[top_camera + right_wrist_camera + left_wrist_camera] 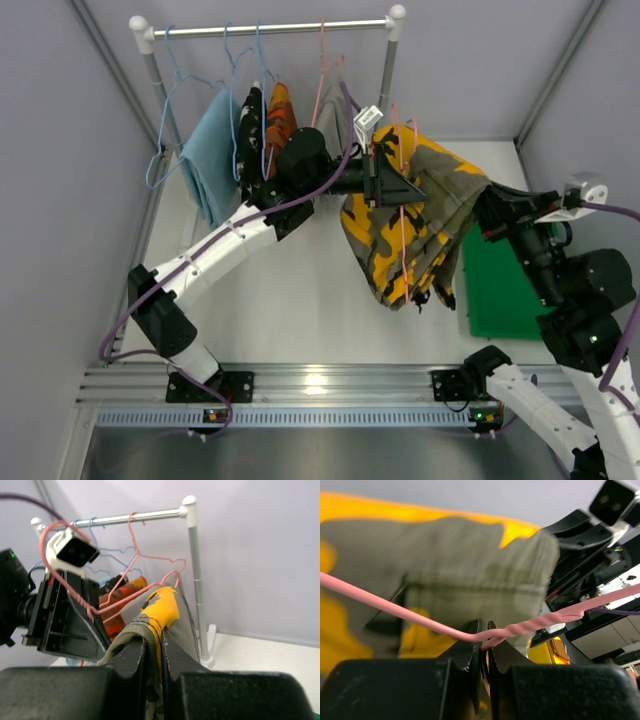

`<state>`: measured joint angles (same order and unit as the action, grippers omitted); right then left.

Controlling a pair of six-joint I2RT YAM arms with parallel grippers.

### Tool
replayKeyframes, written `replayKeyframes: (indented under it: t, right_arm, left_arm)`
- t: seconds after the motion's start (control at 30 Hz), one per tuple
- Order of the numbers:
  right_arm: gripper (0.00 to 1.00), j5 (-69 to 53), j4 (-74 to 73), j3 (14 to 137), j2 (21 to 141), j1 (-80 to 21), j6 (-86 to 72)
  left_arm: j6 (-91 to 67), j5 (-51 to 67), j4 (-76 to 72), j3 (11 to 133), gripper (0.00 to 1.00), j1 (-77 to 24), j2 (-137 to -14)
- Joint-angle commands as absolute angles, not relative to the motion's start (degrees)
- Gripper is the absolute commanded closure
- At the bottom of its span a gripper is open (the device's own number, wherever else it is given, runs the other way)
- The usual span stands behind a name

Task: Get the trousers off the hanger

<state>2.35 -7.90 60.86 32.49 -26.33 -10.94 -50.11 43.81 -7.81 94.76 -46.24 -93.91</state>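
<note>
Trousers (440, 200): soft, limp cloth draped over hanger (395, 607); likely light, take by a fold. Left gripper (483, 630) clamped on hanger neck; right gripper (154, 637) pinching trousers' fold.

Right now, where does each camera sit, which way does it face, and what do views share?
Top external: above and behind the bases, looking down at table and rack; left arm and right arm show.
Left wrist: on the left arm, past the left gripper shut on the hanger, toward the right arm.
Right wrist: on the right arm, past the right gripper shut on the trousers, toward the rack.
Shared: all show trousers and hanger; wrist views face each other.
</note>
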Motion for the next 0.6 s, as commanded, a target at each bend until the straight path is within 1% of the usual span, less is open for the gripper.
replayKeyframes:
  t: [0.0, 0.23, 0.4, 0.57]
  right_arm:
    - [1.00, 12.30, -2.90, 69.43, 29.71, -25.05, -9.58]
    - [1.00, 14.32, -2.37, 73.91, 28.74, -21.89, -7.82]
    - [1.00, 20.47, -0.79, 76.64, 28.04, -19.34, -2.65]
    - [1.00, 24.96, -0.79, 76.03, 26.20, -15.65, 3.95]
  left_arm:
    - [-44.83, 42.45, -4.84, 92.20, 1.00, -45.09, -91.58]
    - [-41.93, 41.48, -3.25, 91.05, 1.00, -45.00, -91.32]
    - [-40.78, 41.31, -2.37, 91.49, 1.00, -45.00, -91.76]
    - [-40.78, 41.84, -2.20, 91.93, 1.00, -44.82, -91.93]
